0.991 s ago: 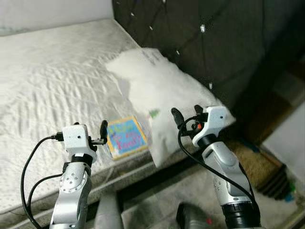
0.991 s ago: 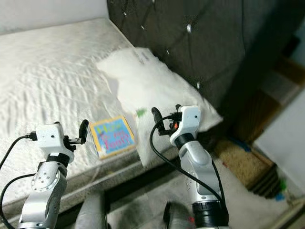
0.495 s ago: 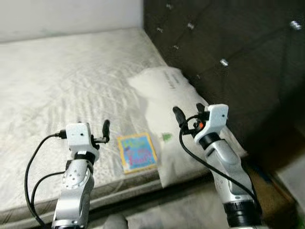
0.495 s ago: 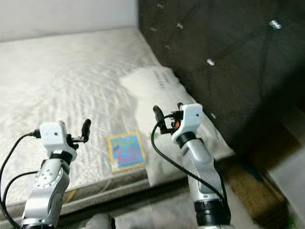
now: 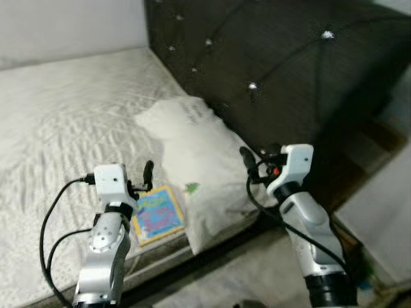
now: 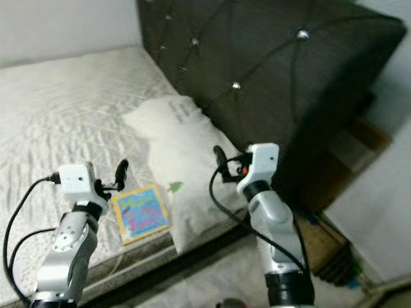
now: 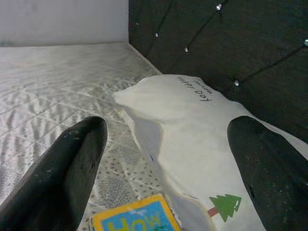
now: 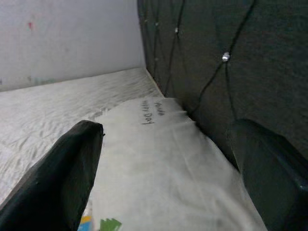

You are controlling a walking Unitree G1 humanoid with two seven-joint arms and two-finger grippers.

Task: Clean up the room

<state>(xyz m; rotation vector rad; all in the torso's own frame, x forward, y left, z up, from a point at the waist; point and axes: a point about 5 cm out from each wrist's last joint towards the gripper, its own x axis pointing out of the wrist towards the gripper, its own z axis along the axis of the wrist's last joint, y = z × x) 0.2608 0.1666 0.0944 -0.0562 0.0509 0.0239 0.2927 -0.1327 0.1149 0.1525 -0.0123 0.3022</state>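
Book, a colourful picture book with a yellow border and blue cover, lies flat on the bed near its front edge, just beside the lower end of a white pillow. The pillow lies along the dark tufted headboard, its far end bearing small dark lettering and its near end a small green tree print; its near corner reaches over the mattress edge. Left end effector is held above the bed just beside the book's far edge, apart from it, with both black fingers spread open and nothing between them; the left wrist view looks past the fingers onto the pillow and the book's top edge. Right end effector is held over the near part of the pillow, close to the headboard, also open and empty; its fingers frame the pillow's lettered end and the headboard in the right wrist view. A pale wall stands beyond the bed. Both silver arms rise from the lower edge of the head views, black cables looping from each wrist. The bed cover is white and quilted.
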